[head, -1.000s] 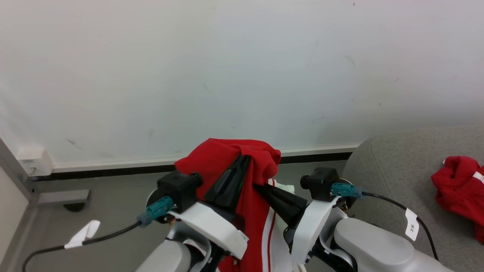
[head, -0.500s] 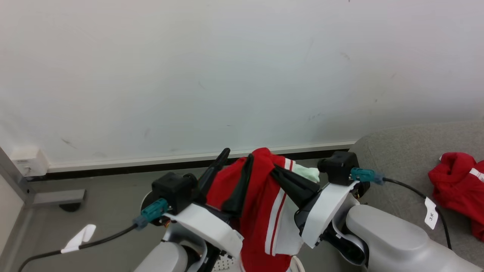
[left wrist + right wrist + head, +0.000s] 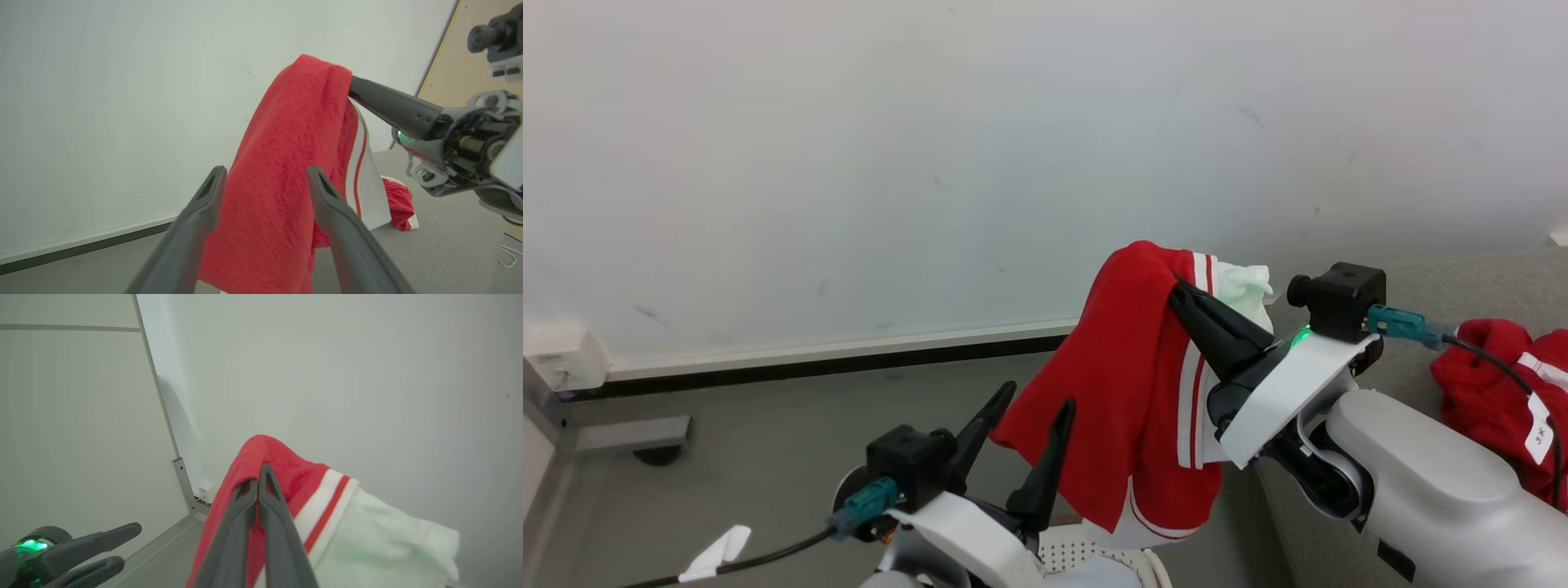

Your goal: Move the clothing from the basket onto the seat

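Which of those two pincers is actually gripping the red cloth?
The right pincer: it is shut on the clothing, which hangs from it. The left pincer stands open beside it, holding nothing.

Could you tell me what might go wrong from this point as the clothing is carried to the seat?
1. Only the right gripper holds the clothing, its fingers pinching one small fold at the top; the weight could pull it free.
2. The open left gripper stands right beside the hanging cloth, so a finger may snag it.
3. The hem hangs low near the basket and might catch the edge of the seat.
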